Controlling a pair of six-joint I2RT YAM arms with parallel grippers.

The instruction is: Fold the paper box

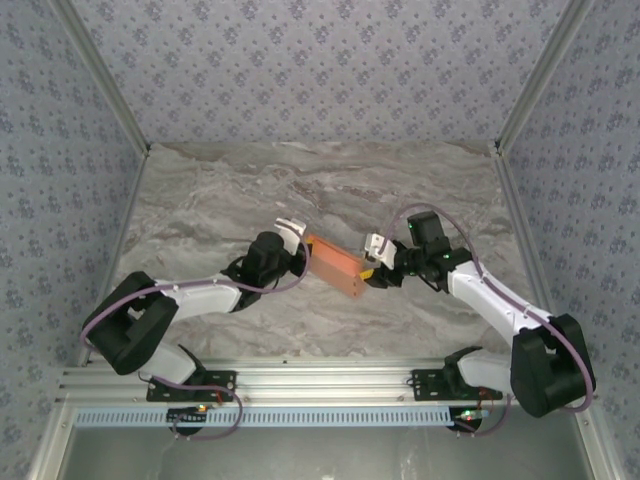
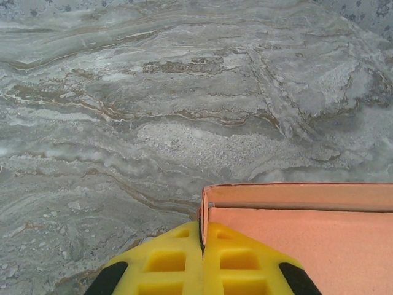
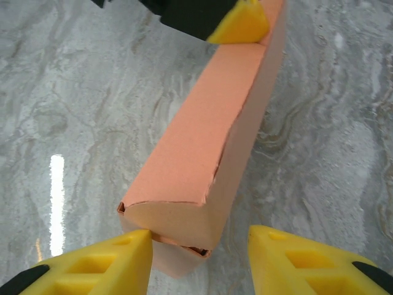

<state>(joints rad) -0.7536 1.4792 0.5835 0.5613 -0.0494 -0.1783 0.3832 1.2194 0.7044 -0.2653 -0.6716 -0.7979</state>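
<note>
The paper box (image 1: 335,265), a long salmon-orange card tube, is above the middle of the marble surface (image 1: 200,200) between the arms, with the left gripper (image 2: 202,239) jaws clamped on one end's edge and the right gripper (image 3: 199,246) jaws apart astride the other end.

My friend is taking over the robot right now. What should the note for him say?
Left gripper: shut, pinching one end of the paper box.
Right gripper: open, jaws either side of the other end.
Box: held up above the marble table, between the two arms.
Done: the card is already folded into a long box shape.
Left: the end flap by the right gripper looks loose; it probably needs pressing shut.
</note>
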